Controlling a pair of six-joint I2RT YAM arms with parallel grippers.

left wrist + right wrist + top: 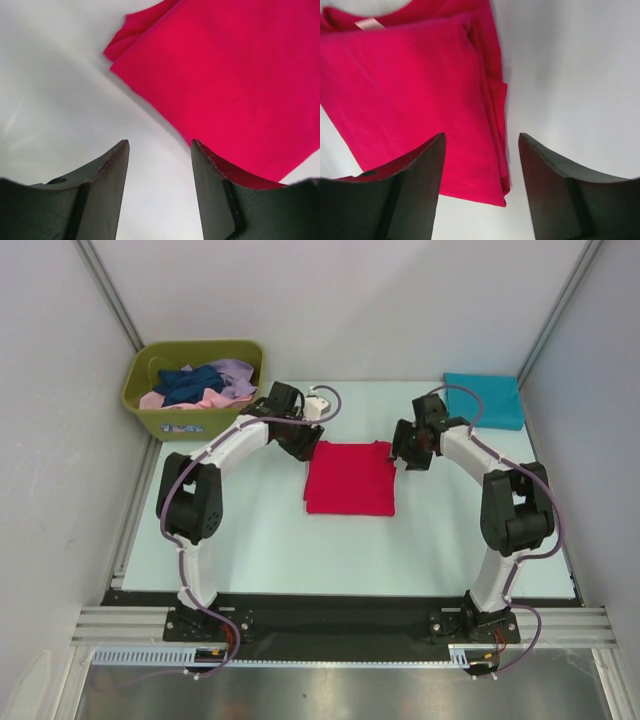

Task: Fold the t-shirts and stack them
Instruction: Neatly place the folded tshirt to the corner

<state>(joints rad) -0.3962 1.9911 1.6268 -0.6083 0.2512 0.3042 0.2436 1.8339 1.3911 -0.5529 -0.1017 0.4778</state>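
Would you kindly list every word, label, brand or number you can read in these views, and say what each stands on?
No text can be read in any view.
Pale sticker on the front wall of the olive-green bin: too small to read.
Pink neck tag on the red t-shirt: blurred, no print legible.

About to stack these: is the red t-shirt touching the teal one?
Apart. The top view shows the red t-shirt folded in the middle and the teal t-shirt at the far right corner, with bare table between them.
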